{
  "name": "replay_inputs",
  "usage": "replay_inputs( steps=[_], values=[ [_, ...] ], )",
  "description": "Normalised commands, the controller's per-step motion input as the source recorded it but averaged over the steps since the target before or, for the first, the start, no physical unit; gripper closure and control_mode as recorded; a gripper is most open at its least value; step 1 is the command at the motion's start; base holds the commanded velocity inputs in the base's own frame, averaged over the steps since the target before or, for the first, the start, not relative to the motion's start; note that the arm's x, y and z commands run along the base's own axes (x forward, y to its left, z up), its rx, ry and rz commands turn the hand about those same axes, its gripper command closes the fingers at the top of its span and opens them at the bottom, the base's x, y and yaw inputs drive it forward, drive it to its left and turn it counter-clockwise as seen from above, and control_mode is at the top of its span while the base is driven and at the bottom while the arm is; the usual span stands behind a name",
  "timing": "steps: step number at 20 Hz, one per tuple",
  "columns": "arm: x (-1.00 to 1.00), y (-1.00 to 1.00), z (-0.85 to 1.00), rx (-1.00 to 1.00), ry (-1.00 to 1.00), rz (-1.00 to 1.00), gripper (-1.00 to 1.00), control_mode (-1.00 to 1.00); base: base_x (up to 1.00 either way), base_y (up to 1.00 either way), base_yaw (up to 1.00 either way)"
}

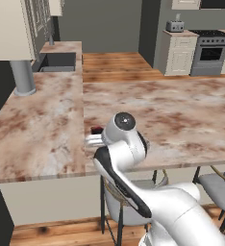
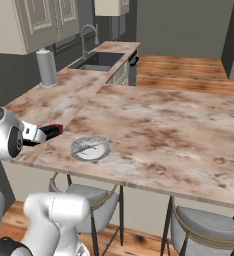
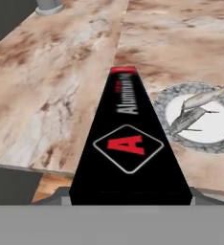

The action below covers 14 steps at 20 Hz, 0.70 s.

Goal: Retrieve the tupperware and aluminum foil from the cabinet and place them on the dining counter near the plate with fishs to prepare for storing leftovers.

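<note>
The hand [image 2: 39, 134] is clamped on the aluminum foil [image 3: 128, 143], held over the near edge of the dining counter [image 2: 164, 125], its red end pointing far, just left of the plate with fishs [image 2: 90, 148]

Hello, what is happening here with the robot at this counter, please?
The white robot arm holds the aluminum foil box in its jaws, out over the edge of the marbled dining counter. The box's red end points across the counter, just beside the plate with fish. The box is not yet released. No tupperware is on the counter.
</note>
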Motion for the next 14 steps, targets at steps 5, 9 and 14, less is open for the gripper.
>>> replay_inputs(
  steps=[5,9,14],
  values=[
    [0.61,0.0,-0.47,0.0,0.0,-0.01,1.0,-1.0,0.0,0.0,0.0],
    [0.63,0.0,-0.49,0.0,0.0,0.0,1.0,-1.0,0.0,0.0,0.0],
    [0.64,0.0,-0.51,0.0,-0.02,0.0,1.0,-1.0,0.0,0.0,0.0]
  ],
)
